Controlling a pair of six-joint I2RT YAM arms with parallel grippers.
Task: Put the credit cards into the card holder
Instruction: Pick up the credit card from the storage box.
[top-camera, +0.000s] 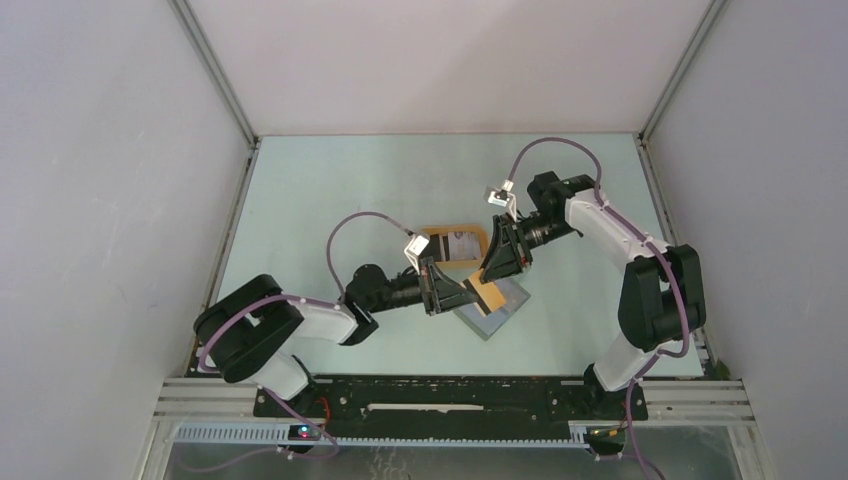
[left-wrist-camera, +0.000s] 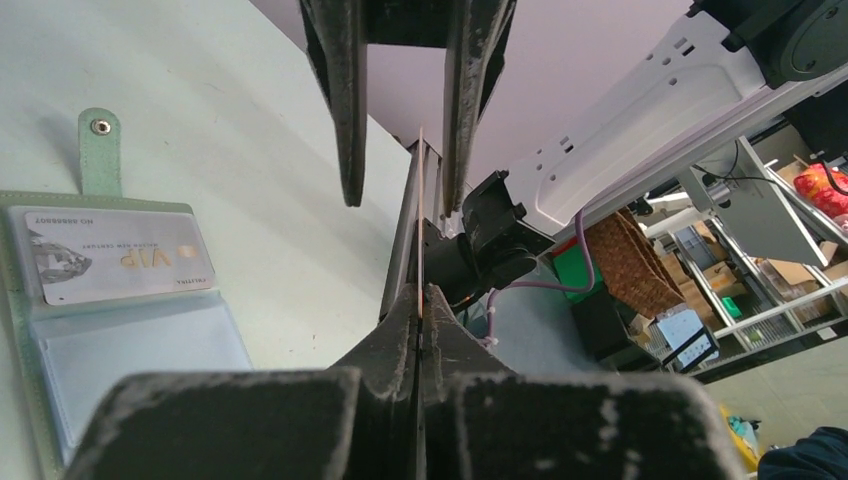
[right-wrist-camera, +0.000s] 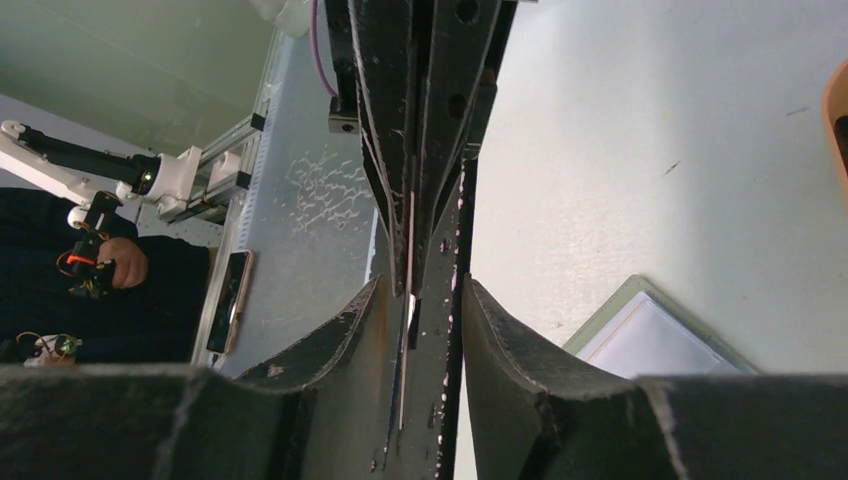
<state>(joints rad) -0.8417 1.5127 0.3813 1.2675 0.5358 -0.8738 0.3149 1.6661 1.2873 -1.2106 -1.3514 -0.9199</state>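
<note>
Near the middle of the worktop (top-camera: 330, 200) we saw the left tool (left-wrist-camera: 420, 330) pinching a tan credit card (left-wrist-camera: 421, 220) edge-on over the open card holder (left-wrist-camera: 100, 330). The right tool (right-wrist-camera: 418, 320) stood spread, one finger on either side of that card. A whitish card (left-wrist-camera: 115, 257) sat in the holder's top pocket.

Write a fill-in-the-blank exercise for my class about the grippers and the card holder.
1. The left gripper is shut on a thin credit ____.
2. The right gripper is ____, its jaws on either side of the held card.
3. The pale card in the card holder reads ____.
4. Its snap tab is coloured ____.
Missing words: card; open; VIP; green.
</note>
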